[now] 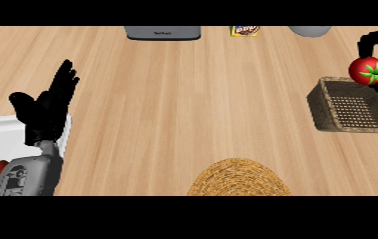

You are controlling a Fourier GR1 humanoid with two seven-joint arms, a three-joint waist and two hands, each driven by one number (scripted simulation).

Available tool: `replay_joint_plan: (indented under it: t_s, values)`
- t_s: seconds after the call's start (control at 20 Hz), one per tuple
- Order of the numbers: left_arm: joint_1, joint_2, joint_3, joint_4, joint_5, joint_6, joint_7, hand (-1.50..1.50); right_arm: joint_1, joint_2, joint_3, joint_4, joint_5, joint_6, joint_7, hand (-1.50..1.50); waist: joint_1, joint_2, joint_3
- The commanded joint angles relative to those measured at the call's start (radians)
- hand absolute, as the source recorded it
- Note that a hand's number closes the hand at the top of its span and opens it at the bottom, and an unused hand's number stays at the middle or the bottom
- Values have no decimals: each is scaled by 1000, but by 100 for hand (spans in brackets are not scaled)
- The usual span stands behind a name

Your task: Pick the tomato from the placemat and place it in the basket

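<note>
A red tomato (365, 71) with a green stem star shows at the right edge, above the far rim of the dark wicker basket (322, 107). My right hand (367, 42) is only partly in view there, black fingers curled round the tomato from behind. The round woven straw placemat (238, 177) lies at the lower middle with nothing on it. At the left, my left hand (46, 108) stays open, fingers straight and pointing up.
A grey appliance (163, 32), a small yellow packet (244, 31) and a grey round vessel (309, 31) line the far edge of the wooden counter. A white object (15, 130) sits under my left hand at the left edge.
</note>
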State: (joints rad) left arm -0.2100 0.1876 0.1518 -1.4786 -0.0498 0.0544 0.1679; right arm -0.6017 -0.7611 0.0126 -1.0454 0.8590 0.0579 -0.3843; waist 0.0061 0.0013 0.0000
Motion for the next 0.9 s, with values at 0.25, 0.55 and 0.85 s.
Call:
replay_joint_plan:
  t_s: [0.25, 0.55, 0.85]
  values:
    - [15, 8, 7, -22, 3, -11, 11, 0, 4, 48, -11, 22, 72, 71, 11, 150, -2, -2, 0]
    - [-74, -7, -1, 54, -19, 19, 6, 0, -63, 54, -27, 168, 121, 70, -51, 150, 1, 1, 0]
    - [3, 13, 23, -12, 18, -15, 23, 0, -42, 43, -34, 177, 163, 126, 31, 150, 0, -1, 0]
